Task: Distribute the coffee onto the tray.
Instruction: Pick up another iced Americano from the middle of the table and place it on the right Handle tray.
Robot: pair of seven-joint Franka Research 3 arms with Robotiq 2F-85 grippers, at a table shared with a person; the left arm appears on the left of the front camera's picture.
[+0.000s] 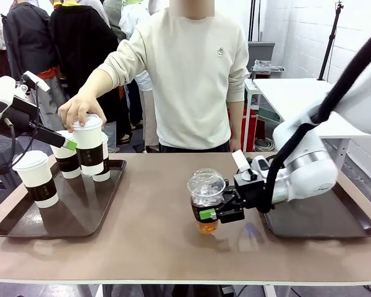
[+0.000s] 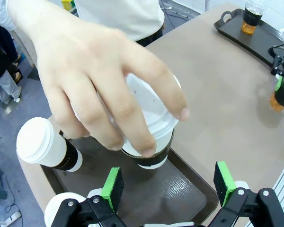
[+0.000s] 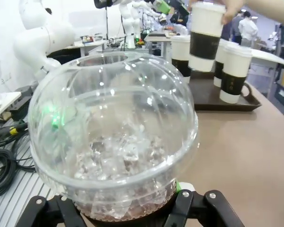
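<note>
Our right gripper (image 1: 217, 213) is clamped on the upright dome-lidded iced coffee cup (image 1: 206, 199) mid-table, and the right tray (image 1: 334, 226) sits just off to its right, so we'd guess that's where it goes.

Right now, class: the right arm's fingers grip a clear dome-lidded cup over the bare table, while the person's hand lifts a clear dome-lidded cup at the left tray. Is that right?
Not quite. The person's hand holds a white lidded paper cup with a dark sleeve, as the front view shows. The right arm's fingers do grip the clear dome-lidded cup over the table.
</note>
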